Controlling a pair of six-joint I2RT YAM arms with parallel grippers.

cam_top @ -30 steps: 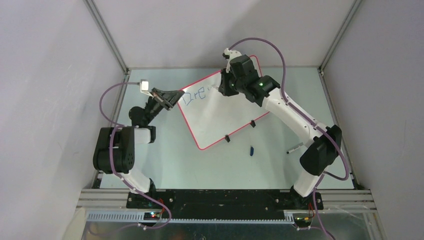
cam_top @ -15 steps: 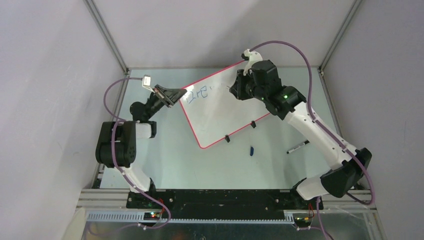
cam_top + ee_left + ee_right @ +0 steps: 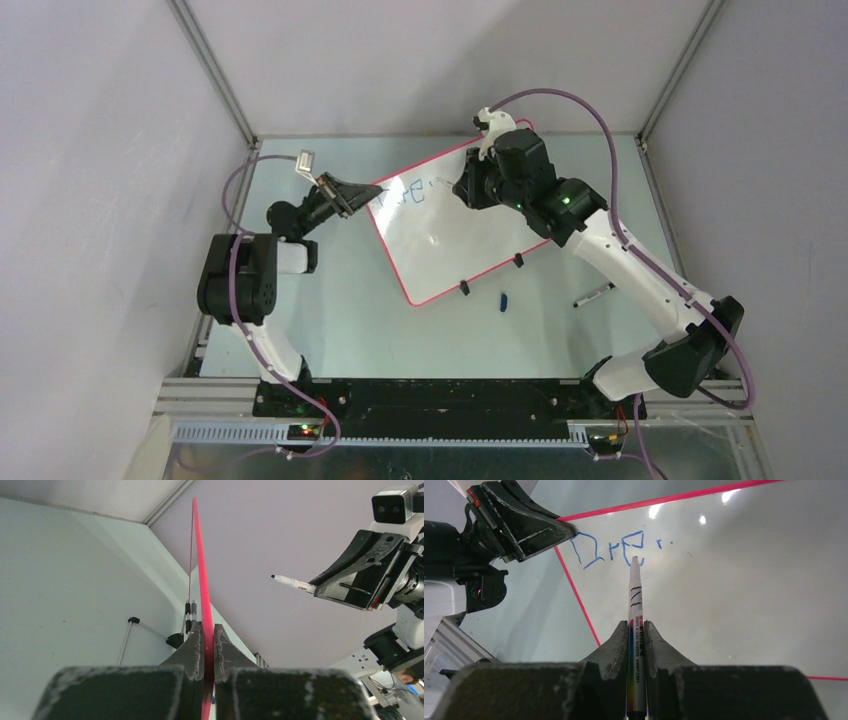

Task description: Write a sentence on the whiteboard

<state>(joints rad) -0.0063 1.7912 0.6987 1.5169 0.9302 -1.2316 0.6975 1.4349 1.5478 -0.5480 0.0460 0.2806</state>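
left gripper point(image 3: 204, 630) clamps left edge of glossy white red-rimmed whiteboard point(image 3: 450, 250) to steady it; right gripper point(image 3: 638, 630) pinches white marker point(image 3: 635, 595), tip just off blue "Dre" lettering point(image 3: 606, 550)

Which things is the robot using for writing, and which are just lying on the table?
Using:
- whiteboard, pinched at its edge by the left fingers
- white marker in the right fingers
- blue letters already on it

Lying about:
- small blue piece, maybe a cap
- another white marker
Both are on the table.
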